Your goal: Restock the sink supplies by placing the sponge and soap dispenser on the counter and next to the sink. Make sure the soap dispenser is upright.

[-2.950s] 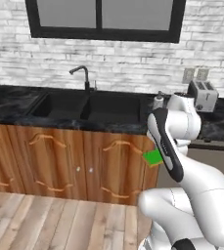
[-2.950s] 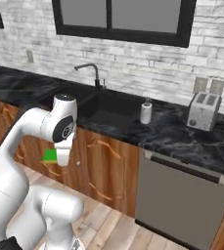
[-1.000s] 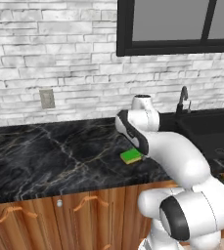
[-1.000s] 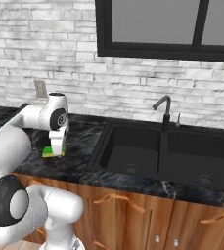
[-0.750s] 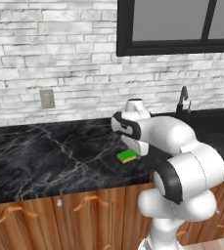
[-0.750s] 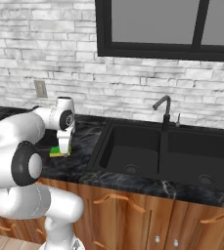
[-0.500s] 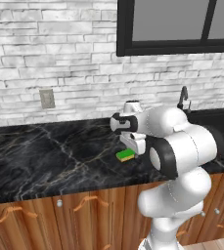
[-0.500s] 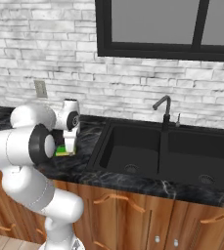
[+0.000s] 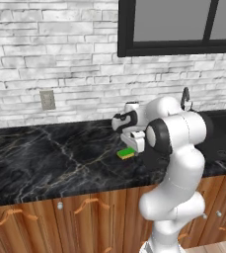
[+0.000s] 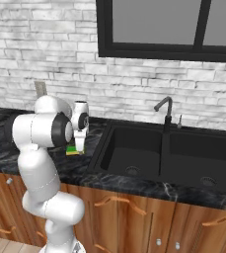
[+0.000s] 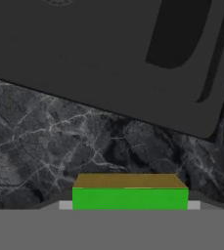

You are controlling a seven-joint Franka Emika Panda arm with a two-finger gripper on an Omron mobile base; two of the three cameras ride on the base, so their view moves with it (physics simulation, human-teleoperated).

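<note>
My gripper (image 9: 130,147) is shut on the sponge (image 9: 126,153), a green-and-yellow block held low over the counter (image 9: 60,158), just left of the sink (image 10: 159,153). From the right base view the sponge (image 10: 73,150) hangs under the gripper (image 10: 78,147) beside the sink's left rim. In the hand view the sponge (image 11: 130,194) sits between pale finger pads (image 11: 66,205), with veined counter (image 11: 84,141) below it and the sink's basin (image 11: 108,53) beyond. I cannot tell whether the sponge touches the marble. The soap dispenser is out of view.
A black gooseneck faucet (image 10: 164,111) stands behind the sink. A wall outlet (image 9: 47,99) sits on the white brick wall left of the arm. Bare counter stretches to the left. Wooden cabinet doors (image 9: 85,217) lie below the front edge.
Since three seconds ago the base has driven left along the counter. In the last second the arm has folded in over the counter; the sponge stays gripped, nearly in place.
</note>
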